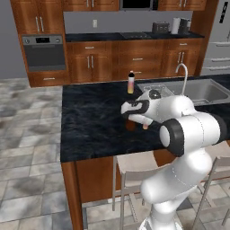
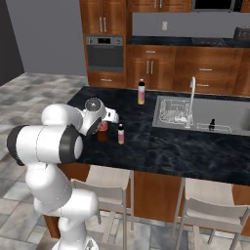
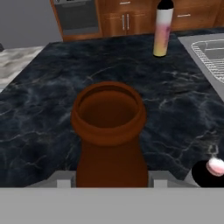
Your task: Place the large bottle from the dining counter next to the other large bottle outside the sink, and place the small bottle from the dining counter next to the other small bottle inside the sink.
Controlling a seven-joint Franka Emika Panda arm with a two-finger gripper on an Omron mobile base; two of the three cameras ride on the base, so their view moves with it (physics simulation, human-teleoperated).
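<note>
End effector above the large bottle, its open mouth directly below; grip state unclear.

A tall dark brown bottle stands upright on the black marbled dining counter, open mouth up, a short pinkish bottle just beside it.

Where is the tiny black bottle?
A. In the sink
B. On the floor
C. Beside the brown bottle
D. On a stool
A: the black bottle stands inside the sink, right of the faucet.
</note>
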